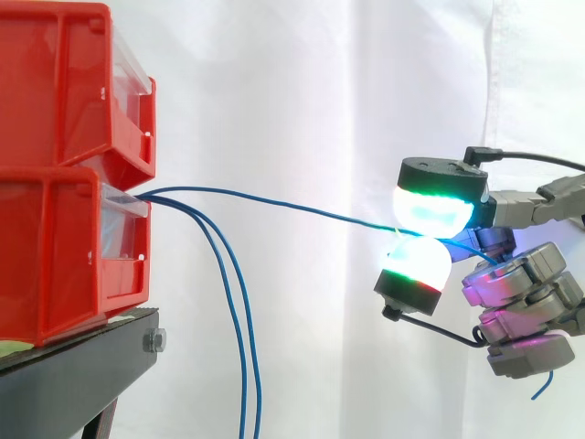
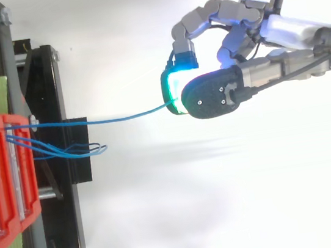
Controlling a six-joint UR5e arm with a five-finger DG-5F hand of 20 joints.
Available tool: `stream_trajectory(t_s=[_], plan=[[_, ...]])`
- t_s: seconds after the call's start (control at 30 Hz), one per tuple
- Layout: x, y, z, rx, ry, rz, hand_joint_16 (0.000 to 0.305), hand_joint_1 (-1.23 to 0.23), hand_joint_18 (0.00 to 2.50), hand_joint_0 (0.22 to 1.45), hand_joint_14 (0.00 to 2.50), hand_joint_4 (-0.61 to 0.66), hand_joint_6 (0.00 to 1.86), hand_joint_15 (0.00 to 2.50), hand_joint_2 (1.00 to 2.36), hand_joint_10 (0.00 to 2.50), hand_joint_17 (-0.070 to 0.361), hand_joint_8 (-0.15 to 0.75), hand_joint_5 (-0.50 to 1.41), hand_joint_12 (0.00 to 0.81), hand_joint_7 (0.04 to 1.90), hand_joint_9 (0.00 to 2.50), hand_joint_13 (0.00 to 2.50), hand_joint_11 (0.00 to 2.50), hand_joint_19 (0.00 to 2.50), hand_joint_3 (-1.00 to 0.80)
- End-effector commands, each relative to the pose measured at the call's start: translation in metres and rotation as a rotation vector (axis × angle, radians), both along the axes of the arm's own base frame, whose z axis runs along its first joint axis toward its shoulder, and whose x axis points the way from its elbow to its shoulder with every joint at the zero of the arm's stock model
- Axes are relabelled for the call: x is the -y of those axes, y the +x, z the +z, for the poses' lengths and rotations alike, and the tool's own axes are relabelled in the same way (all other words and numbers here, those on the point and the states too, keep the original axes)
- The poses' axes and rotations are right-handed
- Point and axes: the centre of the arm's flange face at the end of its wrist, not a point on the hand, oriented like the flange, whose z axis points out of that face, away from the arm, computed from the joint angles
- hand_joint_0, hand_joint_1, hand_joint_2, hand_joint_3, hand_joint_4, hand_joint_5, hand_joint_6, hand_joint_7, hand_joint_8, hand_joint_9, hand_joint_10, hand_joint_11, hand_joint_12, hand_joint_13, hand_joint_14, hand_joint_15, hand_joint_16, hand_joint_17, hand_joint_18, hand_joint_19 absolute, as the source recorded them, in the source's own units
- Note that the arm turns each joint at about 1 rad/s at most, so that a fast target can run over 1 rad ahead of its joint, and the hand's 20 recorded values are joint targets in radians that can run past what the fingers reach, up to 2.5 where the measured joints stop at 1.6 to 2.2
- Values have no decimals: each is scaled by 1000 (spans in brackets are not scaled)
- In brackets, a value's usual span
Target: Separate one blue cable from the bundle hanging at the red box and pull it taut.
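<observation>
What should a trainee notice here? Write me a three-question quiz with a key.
1. True or false: the hand pinches one blue cable.
2. How many other blue strands hang down from the lower red bin?
3. The pinched cable: A) sags in a deep loop, B) spans nearly straight from bin to hand, C) is wrapped round the hand.
Key: 1 true; 2 two; 3 B.

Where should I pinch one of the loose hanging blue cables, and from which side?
Probably the outer hanging cable, just below its bend out of the lower red bin, from the open side away from the bin: there it hangs free, slightly apart from its neighbour. The hand pinches the taut cable.
</observation>
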Motion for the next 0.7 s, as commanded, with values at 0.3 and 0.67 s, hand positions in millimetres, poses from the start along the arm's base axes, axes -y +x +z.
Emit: stream_trajectory(t_s=[0.3,0.67], plan=[[0,0,0,1,0,0,36,-716,1111,769,1767,-81,930,1463,1017,1086,81,255,-223,323,1227,1136,1020,1594,1573,-323],[0,0,0,1,0,0,36,-716,1111,769,1771,-84,930,1439,1018,1095,81,253,-223,312,1227,1135,1019,1589,1575,-320]])
